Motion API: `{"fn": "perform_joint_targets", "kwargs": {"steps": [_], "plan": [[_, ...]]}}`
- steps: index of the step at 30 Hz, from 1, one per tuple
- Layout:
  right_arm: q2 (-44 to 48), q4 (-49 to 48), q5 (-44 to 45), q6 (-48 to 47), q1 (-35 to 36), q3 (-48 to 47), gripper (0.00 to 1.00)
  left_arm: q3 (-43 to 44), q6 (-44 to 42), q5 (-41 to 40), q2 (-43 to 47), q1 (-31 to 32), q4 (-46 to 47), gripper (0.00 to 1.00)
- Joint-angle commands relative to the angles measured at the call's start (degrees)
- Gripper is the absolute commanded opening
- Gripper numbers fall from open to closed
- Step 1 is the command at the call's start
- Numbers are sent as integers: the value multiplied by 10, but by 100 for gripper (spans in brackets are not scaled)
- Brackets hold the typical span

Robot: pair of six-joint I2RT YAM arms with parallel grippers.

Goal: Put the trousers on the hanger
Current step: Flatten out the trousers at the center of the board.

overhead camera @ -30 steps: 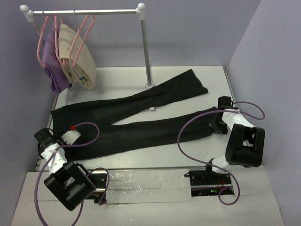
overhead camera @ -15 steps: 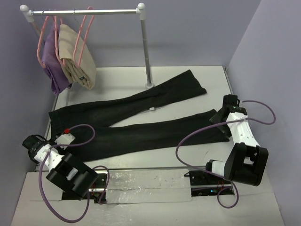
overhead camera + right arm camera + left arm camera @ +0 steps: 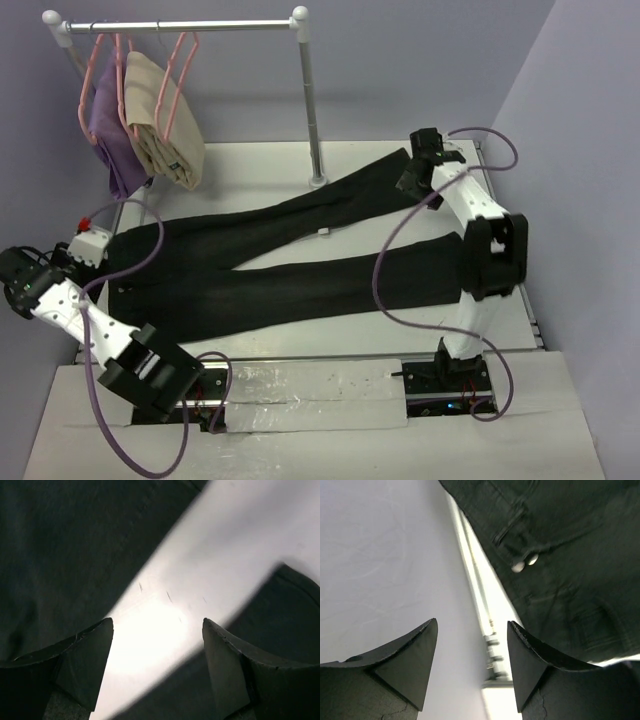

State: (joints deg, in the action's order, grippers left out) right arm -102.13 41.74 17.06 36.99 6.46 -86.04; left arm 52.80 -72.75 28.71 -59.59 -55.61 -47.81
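1. Seen from above, the long black cloth trousers (image 3: 300, 250) lie flat on the white table (image 3: 260, 170). The waist is at the left edge and both legs run to the right, the far leg slanting up past the foot of the metal clothes rail (image 3: 180, 24).
2. Only that view shows the thin pink triangular hangers (image 3: 186, 55). They hang on the rail at the far left with a folded beige garment (image 3: 165, 130) and a purple garment (image 3: 110, 130), well apart from the trousers.
3. The left wrist view shows two small metal studs (image 3: 525, 562) on the waistband, and the table's edge against the lilac wall.
4. The left gripper (image 3: 472, 645) has its jaws moderately parted with nothing between them. It hangs just off the waist.
5. The right gripper (image 3: 157, 630) is spread wide and empty above a bare strip of table near the far leg's hem. Dark cloth fills the upper left of its view, and the dark patch at lower right may be cloth or shadow.
6. The trousers look plain, matte and unfolded.
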Motion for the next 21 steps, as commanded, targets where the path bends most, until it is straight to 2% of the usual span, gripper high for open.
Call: {"fn": "perform_joint_targets", "kwargs": {"steps": [1, 5, 9, 14, 17, 18, 19, 20, 21], "plan": [[-96, 20, 0, 3, -12, -100, 79, 38, 135, 50, -49, -4, -33, 66], [-225, 62, 2, 6, -19, -199, 79, 41, 197, 17, -74, 1, 14, 66], [-275, 72, -11, 23, -37, -247, 80, 21, 240, -22, -90, 9, 62, 67], [-316, 69, -26, 30, -59, -259, 78, -27, 277, -66, -120, 18, 124, 67], [-341, 77, -35, 26, -59, -275, 67, -43, 288, -84, -145, 19, 154, 67], [-343, 76, -38, 26, -59, -273, 55, -44, 289, -86, -157, 19, 158, 66], [-345, 73, -41, 25, -60, -270, 48, -43, 290, -87, -163, 20, 160, 66], [-343, 64, -44, 21, -61, -258, 30, -42, 290, -88, -170, 20, 161, 66], [-338, 58, -46, 20, -60, -250, 22, -42, 289, -88, -174, 20, 162, 66]]}}
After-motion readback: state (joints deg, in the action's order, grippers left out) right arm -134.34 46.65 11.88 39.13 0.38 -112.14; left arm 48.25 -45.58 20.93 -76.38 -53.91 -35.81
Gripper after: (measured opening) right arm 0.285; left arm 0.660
